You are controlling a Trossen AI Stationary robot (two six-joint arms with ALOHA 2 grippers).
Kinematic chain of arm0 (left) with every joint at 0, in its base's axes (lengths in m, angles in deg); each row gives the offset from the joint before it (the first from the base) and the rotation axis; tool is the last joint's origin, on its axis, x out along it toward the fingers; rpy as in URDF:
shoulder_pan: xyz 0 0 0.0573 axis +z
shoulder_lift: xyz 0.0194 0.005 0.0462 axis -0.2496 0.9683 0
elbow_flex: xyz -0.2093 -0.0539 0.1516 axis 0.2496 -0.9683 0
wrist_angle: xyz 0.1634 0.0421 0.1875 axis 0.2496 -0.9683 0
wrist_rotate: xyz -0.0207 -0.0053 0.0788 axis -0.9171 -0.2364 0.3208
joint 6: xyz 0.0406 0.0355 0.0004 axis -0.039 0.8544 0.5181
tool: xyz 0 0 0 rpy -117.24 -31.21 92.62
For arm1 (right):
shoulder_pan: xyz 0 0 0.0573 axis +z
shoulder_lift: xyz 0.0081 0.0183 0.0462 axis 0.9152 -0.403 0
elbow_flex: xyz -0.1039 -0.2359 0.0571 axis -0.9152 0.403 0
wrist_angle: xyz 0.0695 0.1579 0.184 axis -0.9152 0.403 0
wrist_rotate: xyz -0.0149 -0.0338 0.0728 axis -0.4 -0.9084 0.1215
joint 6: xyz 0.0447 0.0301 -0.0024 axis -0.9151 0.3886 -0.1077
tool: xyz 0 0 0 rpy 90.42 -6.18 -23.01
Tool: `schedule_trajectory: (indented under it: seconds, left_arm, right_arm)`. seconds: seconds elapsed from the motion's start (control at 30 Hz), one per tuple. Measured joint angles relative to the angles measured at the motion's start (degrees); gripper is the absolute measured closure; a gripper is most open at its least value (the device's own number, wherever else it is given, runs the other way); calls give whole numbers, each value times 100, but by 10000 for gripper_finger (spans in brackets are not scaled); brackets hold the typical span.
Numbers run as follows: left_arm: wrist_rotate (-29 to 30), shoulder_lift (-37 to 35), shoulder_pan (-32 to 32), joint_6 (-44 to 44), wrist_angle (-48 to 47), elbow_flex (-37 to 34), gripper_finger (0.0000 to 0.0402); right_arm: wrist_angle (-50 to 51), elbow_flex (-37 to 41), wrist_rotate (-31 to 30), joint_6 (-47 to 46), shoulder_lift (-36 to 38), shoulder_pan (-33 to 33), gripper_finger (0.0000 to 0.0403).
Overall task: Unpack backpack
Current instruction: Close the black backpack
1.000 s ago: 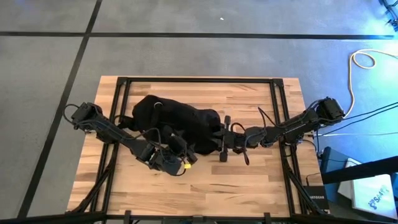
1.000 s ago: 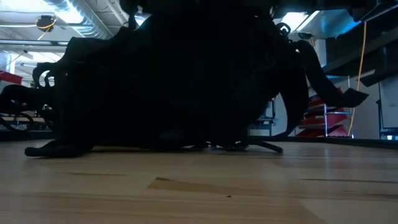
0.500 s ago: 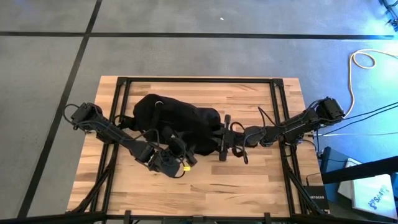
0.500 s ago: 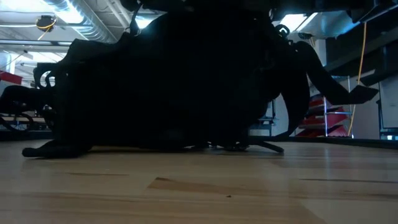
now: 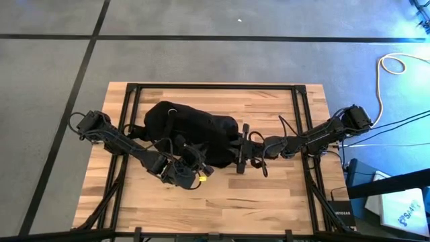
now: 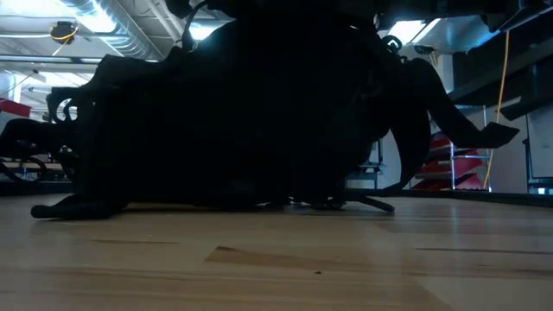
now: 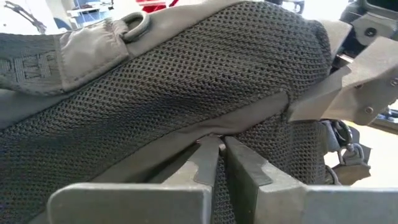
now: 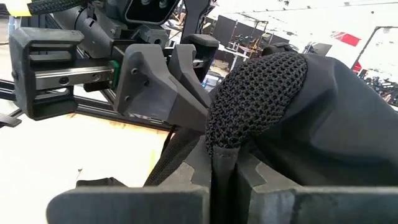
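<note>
Opening step in hand: left end effector [image 7: 214,163] is clamped on backpack [image 5: 191,128] mesh, right end effector [image 8: 225,171] on a mesh-padded strap — a spreading pull is called for next.

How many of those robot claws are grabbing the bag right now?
2. The left gripper is pinched on the backpack mesh along its near side; the right gripper is clamped on padded mesh at the bag's right end.
</note>
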Motion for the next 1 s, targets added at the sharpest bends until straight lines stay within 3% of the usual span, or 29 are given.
schedule_trajectory:
  seconds: [0.37,0.63,1.0]
  left_arm:
    - [-153,-2,73,-173,-8,0,400]
    - [403,-11,-30,43,-62,2,401]
    - [610,-13,170,-1173,-1479,2,401]
  right_arm:
    - [0,0,-61,8,-4,0,403]
    - [-62,0,-117,171,-4,4,403]
    - [-177,-2,-533,759,-15,289,403]
